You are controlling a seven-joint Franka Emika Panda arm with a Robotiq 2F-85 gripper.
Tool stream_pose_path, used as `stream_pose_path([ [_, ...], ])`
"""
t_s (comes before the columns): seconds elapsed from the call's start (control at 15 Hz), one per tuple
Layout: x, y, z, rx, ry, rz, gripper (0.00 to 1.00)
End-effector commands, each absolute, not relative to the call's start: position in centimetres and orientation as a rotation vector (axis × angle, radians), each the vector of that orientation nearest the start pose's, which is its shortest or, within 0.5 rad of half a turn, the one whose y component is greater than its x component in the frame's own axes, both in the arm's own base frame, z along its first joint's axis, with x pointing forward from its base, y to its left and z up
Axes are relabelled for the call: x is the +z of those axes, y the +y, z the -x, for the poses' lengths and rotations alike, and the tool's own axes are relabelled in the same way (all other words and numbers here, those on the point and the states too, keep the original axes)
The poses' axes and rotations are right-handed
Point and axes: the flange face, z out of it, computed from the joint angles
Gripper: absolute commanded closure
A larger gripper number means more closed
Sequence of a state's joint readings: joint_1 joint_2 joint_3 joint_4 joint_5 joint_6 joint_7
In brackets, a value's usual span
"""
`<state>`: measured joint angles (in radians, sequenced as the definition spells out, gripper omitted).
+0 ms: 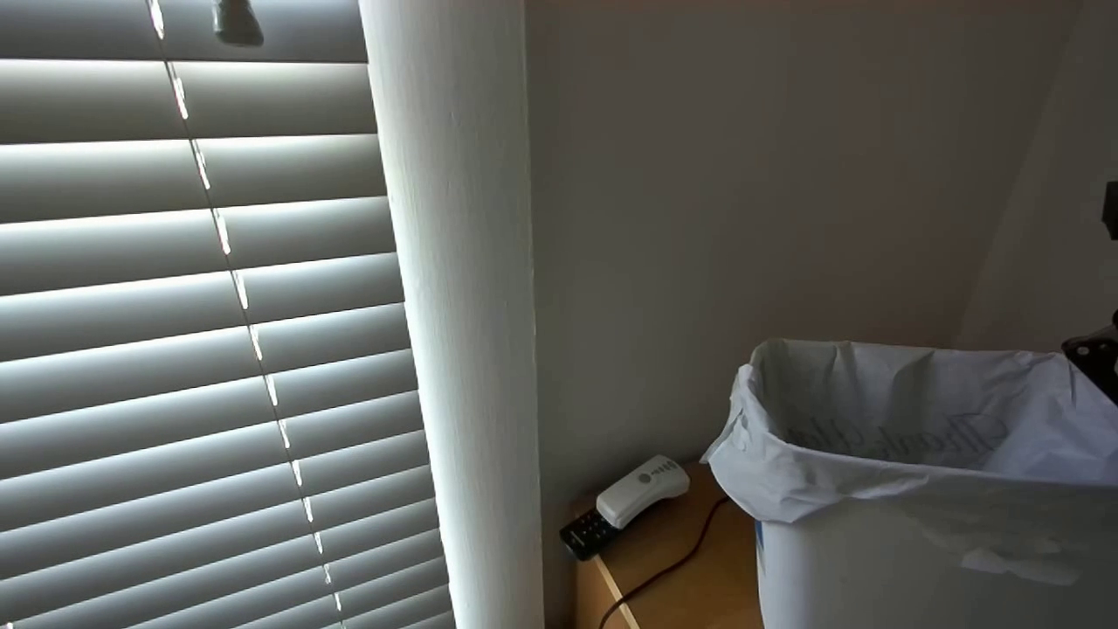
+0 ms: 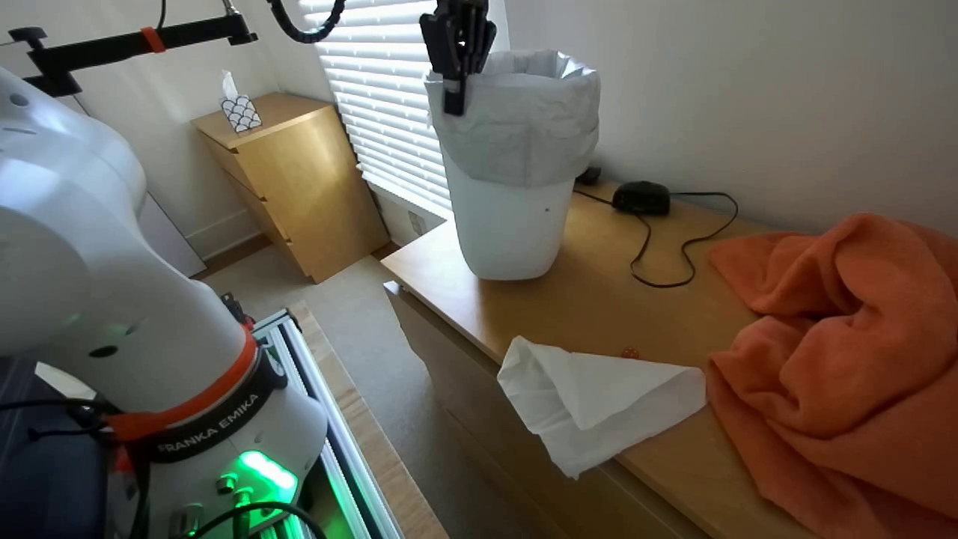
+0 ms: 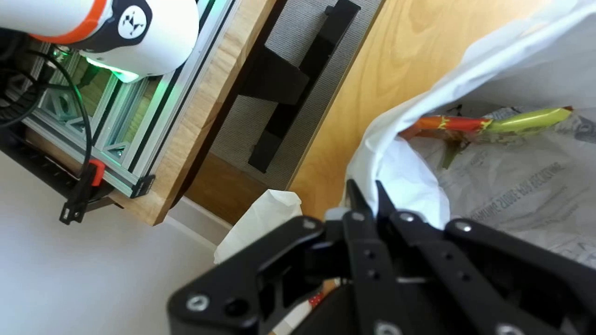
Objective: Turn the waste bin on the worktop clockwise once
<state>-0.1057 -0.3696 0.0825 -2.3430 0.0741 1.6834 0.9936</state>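
Note:
The white waste bin (image 2: 509, 224) stands upright on the brown wooden worktop (image 2: 599, 314), near its far left end. A crinkled white bag is folded over its rim. The bin also shows in an exterior view (image 1: 873, 559), cut off at the right. In the wrist view, the bag-covered rim (image 3: 386, 125) runs between my two fingertips. My gripper (image 3: 365, 193) is closed on this rim, one finger outside and one inside. In an exterior view the gripper (image 2: 454, 97) points down at the bin's upper edge. Colourful wrappers (image 3: 489, 123) lie inside the bin.
A white paper sheet (image 2: 599, 397) hangs over the worktop's front edge, beside an orange cloth (image 2: 838, 337). A black adapter (image 2: 641, 198) with cable lies behind the bin. White (image 1: 644, 491) and black (image 1: 590, 533) remotes lie near the wall and blinds (image 1: 201, 349).

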Motion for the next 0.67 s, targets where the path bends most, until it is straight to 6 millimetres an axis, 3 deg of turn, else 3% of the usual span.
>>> stream_pose_path([
  [0.0, 45.6, 0.2, -40.2, 0.442, 1.611, 2.778, 0.96],
  [0.27, 45.7, 0.6, -40.1, 0.434, 1.62, 2.779, 0.99],
  [0.6, 46.4, 0.0, -38.8, 0.355, 1.982, 2.557, 0.99],
])
